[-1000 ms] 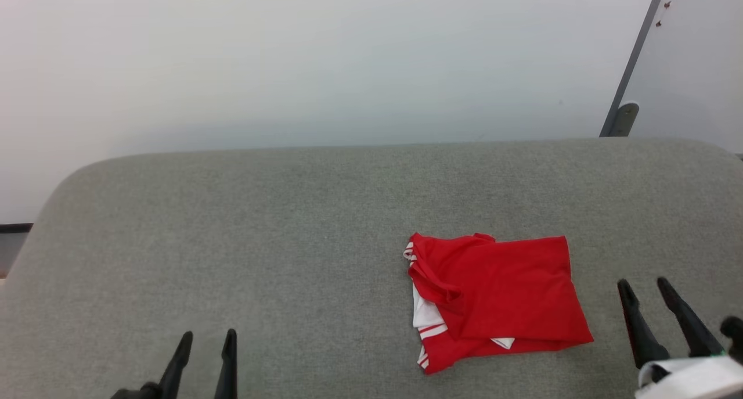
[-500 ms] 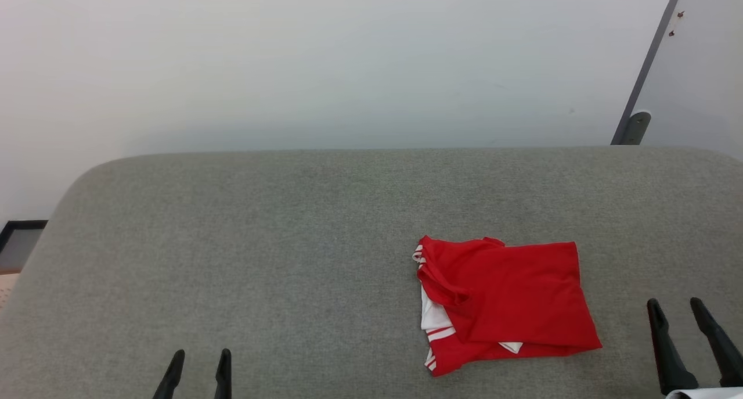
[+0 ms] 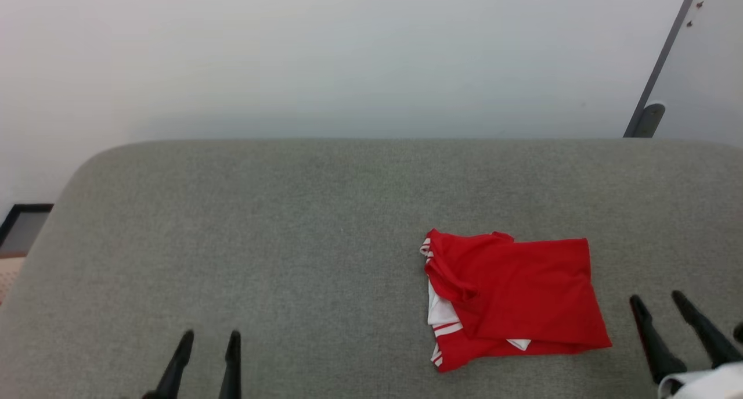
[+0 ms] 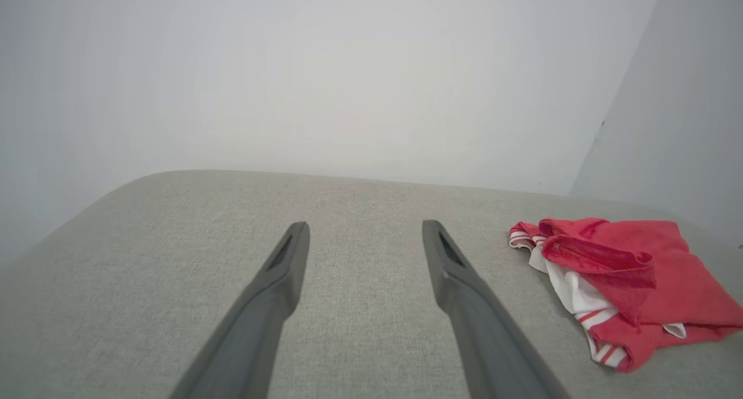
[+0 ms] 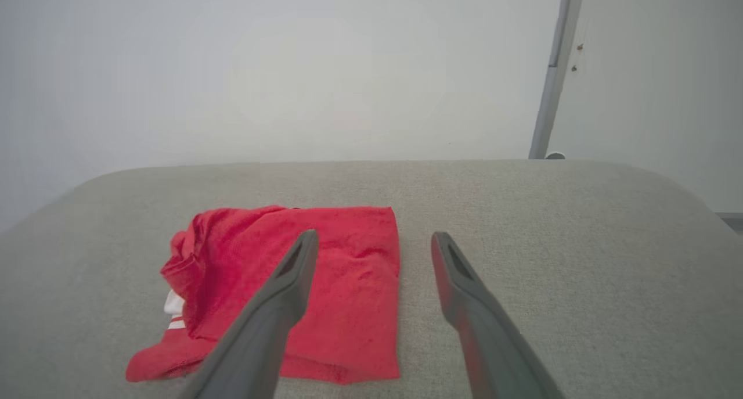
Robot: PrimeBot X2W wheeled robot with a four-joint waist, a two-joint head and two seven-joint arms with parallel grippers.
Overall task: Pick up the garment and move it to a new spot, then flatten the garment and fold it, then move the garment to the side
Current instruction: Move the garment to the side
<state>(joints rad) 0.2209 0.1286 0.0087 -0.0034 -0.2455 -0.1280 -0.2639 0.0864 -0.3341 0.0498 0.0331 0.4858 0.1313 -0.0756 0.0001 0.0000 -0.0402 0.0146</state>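
Both the left gripper (image 3: 210, 335) and the right gripper (image 3: 657, 299) are spread wide with nothing between their fingers. Left one sits at the near left over bare grey cushion (image 3: 278, 225), well apart from the garment (image 3: 522, 294). Right one is at the near right, just to the right of the garment and not touching it. The garment is a folded red bundle lying right of centre on the cushion, with a white sleeve and striped trim poking out on its left side. Plain white wall (image 3: 348, 56) behind the far edge, grey door frame (image 3: 662, 68) at far right.
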